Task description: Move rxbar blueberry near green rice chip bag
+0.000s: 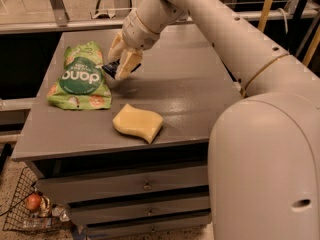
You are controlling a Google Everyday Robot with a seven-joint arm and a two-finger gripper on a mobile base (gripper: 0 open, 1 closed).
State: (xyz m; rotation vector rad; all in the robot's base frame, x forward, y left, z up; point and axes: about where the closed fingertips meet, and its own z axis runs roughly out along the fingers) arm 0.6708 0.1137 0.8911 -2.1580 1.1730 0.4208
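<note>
Dim, warm overhead light falls on the pincer (117,68), low over the gray tabletop (200,84) and clamped on the rxbar blueberry (109,69), throwing a soft shadow just beneath it and a pale sheen to its right.

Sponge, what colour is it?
The sponge is yellow, camera view; gripper holds rxbar blueberry beside the green rice chip bag.

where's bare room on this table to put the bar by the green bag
Bare top lies right of the green bag, behind the sponge, out to the table's right edge. The gripper, shut on the bar, hangs at the bag's right side. Crowded only around the bag.
</note>
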